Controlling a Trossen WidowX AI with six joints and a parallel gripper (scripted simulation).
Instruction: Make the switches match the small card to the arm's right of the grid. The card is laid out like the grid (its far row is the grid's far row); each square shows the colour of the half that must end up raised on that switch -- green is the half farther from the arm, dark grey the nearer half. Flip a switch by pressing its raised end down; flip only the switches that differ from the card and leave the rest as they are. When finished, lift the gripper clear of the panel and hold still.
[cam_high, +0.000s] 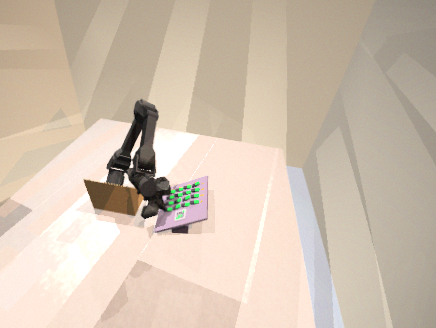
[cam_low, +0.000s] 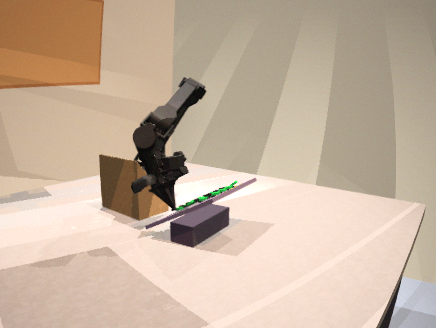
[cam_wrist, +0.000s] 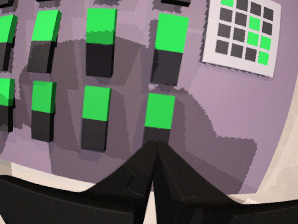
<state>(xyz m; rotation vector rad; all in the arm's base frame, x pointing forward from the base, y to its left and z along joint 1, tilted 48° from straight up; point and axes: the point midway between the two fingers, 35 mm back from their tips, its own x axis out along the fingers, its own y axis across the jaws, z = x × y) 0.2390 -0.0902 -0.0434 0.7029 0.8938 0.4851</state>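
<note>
The tilted purple panel (cam_high: 192, 218) (cam_low: 248, 182) (cam_wrist: 225, 110) carries rows of rocker switches, each with a green far half and a dark near half. My gripper (cam_low: 174, 208) (cam_wrist: 155, 148) is shut and empty. Its tips are at the dark near end of the rightmost switch (cam_wrist: 160, 111) in the nearest row and partly hide it; contact is hard to tell. The white card (cam_high: 180, 215) (cam_wrist: 212, 30) lies right of the grid. Its nearest row shows three dark squares, then green at the right; the row beyond has two dark, then two green. The far switches are cut off in the wrist view.
A brown wedge-shaped block (cam_high: 112, 197) (cam_low: 120, 190) stands beside the arm, near the panel's near side. A dark purple block (cam_low: 200, 225) (cam_high: 180, 229) is under the panel. The panel's far edge is higher than its near edge.
</note>
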